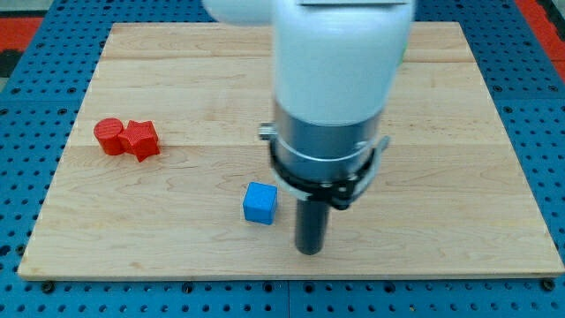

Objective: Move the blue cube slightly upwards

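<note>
The blue cube (260, 203) sits on the wooden board (459, 177), a little left of centre toward the view's bottom. My tip (309, 251) rests on the board just to the right of the cube and slightly below it, a small gap apart from it. The rod hangs from the white and grey arm body (331, 106), which hides the board's middle behind it.
Two red blocks stand touching each other at the view's left: a red cylinder (109, 136) and a red star-like block (140, 140) to its right. The board lies on a blue perforated surface (26, 115).
</note>
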